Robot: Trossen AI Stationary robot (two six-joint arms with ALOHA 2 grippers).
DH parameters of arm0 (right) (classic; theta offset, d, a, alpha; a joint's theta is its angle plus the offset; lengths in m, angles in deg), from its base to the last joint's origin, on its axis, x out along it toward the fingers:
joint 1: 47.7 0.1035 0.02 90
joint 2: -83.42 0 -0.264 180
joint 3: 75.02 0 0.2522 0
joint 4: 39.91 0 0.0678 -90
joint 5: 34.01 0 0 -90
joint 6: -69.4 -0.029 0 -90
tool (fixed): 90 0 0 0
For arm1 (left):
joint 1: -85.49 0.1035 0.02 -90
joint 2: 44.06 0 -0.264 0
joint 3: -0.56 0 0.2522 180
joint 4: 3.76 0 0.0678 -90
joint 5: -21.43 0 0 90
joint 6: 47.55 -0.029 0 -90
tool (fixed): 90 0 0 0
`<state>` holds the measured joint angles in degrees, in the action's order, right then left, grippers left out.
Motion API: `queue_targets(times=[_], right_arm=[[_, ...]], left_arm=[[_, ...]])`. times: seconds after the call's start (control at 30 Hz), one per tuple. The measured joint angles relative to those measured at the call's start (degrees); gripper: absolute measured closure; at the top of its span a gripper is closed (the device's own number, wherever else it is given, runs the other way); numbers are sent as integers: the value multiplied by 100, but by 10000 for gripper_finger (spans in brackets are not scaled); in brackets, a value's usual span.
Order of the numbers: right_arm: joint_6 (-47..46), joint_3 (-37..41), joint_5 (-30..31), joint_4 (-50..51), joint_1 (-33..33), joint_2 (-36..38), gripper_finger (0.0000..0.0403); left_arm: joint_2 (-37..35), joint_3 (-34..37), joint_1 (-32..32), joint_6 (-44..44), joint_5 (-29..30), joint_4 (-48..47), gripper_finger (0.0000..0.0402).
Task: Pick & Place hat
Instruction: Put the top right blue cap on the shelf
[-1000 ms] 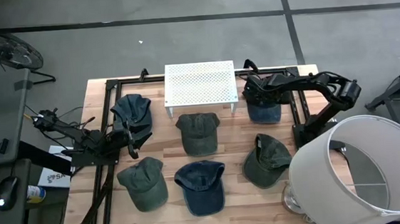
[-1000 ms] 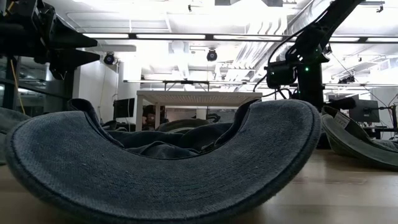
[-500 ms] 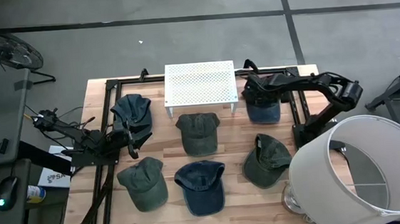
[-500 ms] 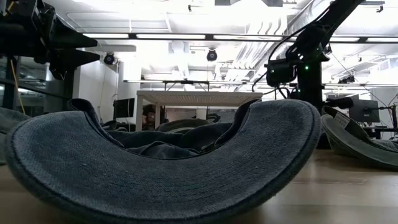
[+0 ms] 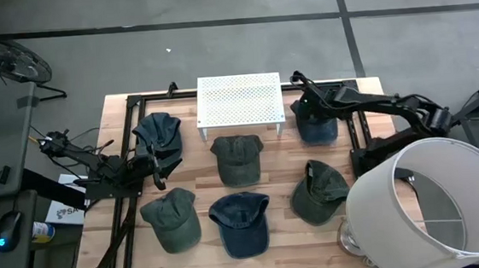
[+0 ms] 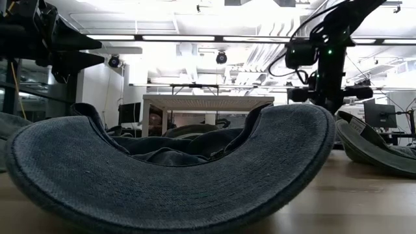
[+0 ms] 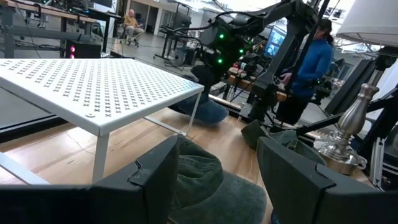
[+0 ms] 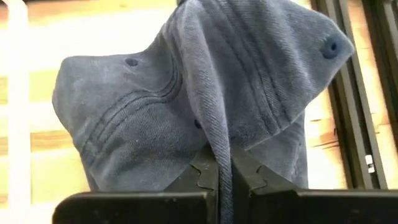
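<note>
The right end effector (image 5: 306, 108) sits at the far right of the table (image 5: 282, 233), just beside the right edge of the white perforated stand (image 5: 238, 100). Its fingers (image 8: 205, 171) are pressed together on a fold of the blue hat (image 5: 316, 126), pinching the crown cloth into a ridge that runs straight out from between them. The hat lies directly under and slightly nearer than the end effector, its brim pointing toward the near edge, so its long axis runs far to near. The stand top is immediately to the left, so the coming move looks like a lift followed by a short carry leftward.

The left end effector (image 7: 214, 165) waits at the left side of the table with its fingers spread apart and nothing between them, beside a dark green hat (image 5: 157, 134). The right arm is clearly the nearer one to the blue hat.
</note>
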<state>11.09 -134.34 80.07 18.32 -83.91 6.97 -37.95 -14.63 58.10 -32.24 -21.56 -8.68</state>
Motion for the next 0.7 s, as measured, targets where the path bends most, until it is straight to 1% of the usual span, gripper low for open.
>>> queue_targets(times=[0.23, 0.57, 0.7], right_arm=[[-223, 0, 3, -3, 140, 399, 400], [-620, 0, 382, -45, 332, 1081, 402], [-742, -113, 463, -49, 468, 1222, 402]], left_arm=[[2, -2, 2, 0, 0, 0, 188], [2, -1, 2, 0, 0, -2, 188], [2, -1, 2, 0, 0, -2, 188]])
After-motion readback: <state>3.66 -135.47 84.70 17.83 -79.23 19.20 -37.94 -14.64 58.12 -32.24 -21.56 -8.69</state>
